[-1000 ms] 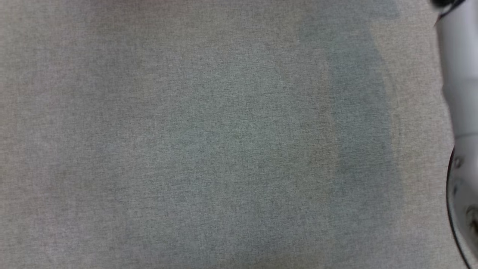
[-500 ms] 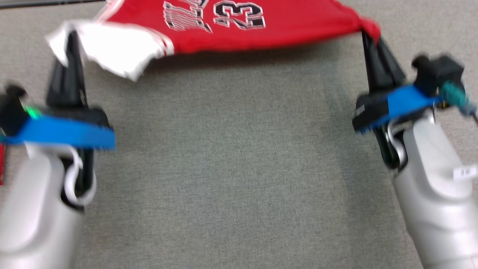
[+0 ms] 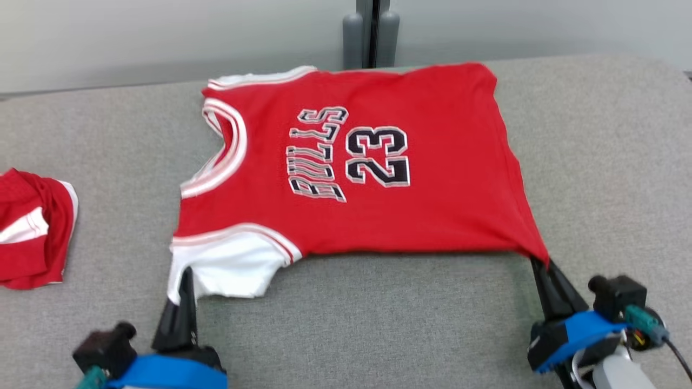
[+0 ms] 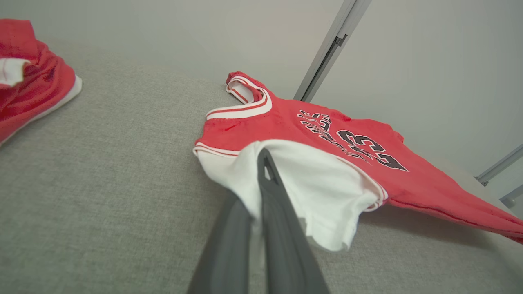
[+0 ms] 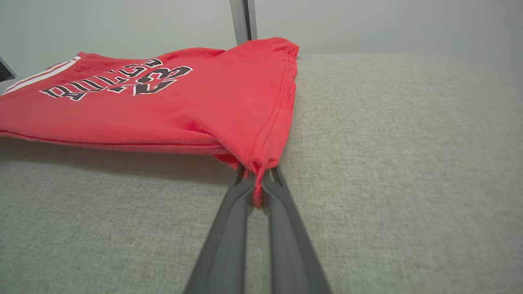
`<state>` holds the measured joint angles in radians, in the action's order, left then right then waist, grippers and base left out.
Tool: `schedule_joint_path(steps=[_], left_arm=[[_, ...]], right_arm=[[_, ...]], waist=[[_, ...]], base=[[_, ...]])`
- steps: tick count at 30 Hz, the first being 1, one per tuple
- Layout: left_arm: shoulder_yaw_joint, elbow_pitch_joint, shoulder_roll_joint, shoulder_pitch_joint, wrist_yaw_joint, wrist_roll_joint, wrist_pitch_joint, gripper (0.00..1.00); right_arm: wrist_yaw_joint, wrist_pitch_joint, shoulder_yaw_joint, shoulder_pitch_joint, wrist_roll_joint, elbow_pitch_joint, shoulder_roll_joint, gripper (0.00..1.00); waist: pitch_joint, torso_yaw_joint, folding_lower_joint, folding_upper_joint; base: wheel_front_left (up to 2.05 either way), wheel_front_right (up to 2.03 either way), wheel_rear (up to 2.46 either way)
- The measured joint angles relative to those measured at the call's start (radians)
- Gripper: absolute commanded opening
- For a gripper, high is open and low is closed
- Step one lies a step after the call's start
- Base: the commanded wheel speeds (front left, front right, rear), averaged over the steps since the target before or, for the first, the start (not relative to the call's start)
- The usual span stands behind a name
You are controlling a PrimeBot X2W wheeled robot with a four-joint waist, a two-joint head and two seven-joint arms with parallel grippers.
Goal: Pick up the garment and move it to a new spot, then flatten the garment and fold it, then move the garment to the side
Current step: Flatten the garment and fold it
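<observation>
My left gripper (image 3: 186, 278) and right gripper (image 3: 541, 266) pinch jersey (image 3: 432, 205) corners; the right bite seems shallow, so tension may free it.

Grey woven fabric surface (image 3: 346, 329), flat, no wrinkles. Red jersey (image 3: 378, 178) spread on it from centre up to 12 o'clock, print side up, "23" and lettering showing. Neck points to 9, hem to 3. Its far edge lies flat near the surface's back edge. Its near edge, toward 6, is raised off the cloth with shadow under it. White patch at the jersey's 7 o'clock corner. Second red-and-white garment (image 3: 32, 232) bunched at 9, well apart from the jersey.
</observation>
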<state>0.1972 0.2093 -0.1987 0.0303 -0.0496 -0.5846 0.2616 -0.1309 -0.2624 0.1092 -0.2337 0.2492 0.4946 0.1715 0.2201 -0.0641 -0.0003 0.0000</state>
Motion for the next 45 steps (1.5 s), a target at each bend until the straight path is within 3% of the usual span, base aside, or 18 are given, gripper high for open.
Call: schedule_joint_path(steps=[9, 20, 30, 45], left_arm=[[0.011, -0.067, 0.025, -0.171, 0.024, 0.016, -0.003, 0.0], [0.047, -0.102, 0.017, -0.187, 0.031, 0.041, -0.026, 0.0], [0.051, -0.086, -0.024, -0.118, 0.013, 0.053, -0.05, 0.0], [0.083, 0.038, -0.093, 0.134, -0.044, 0.085, -0.081, 0.0]], right_arm=[[0.0, 0.066, -0.051, 0.199, -0.001, -0.128, 0.008, 0.0], [0.0, 0.172, -0.096, 0.287, -0.011, -0.279, -0.022, 0.0], [0.0, 0.224, -0.079, 0.264, -0.008, -0.3, -0.012, 0.0], [0.0, 0.298, -0.033, 0.073, 0.011, -0.227, 0.016, 0.0]], waist=[[-0.077, 0.005, 0.0001, 0.0], [-0.095, 0.011, 0.0002, 0.0], [-0.084, 0.0, 0.0003, 0.0], [0.009, -0.014, 0.0004, 0.0]], base=[[0.0, 0.0, 0.0], [0.0, 0.0, 0.0], [0.0, 0.0, 0.0], [0.0, 0.0, 0.0]])
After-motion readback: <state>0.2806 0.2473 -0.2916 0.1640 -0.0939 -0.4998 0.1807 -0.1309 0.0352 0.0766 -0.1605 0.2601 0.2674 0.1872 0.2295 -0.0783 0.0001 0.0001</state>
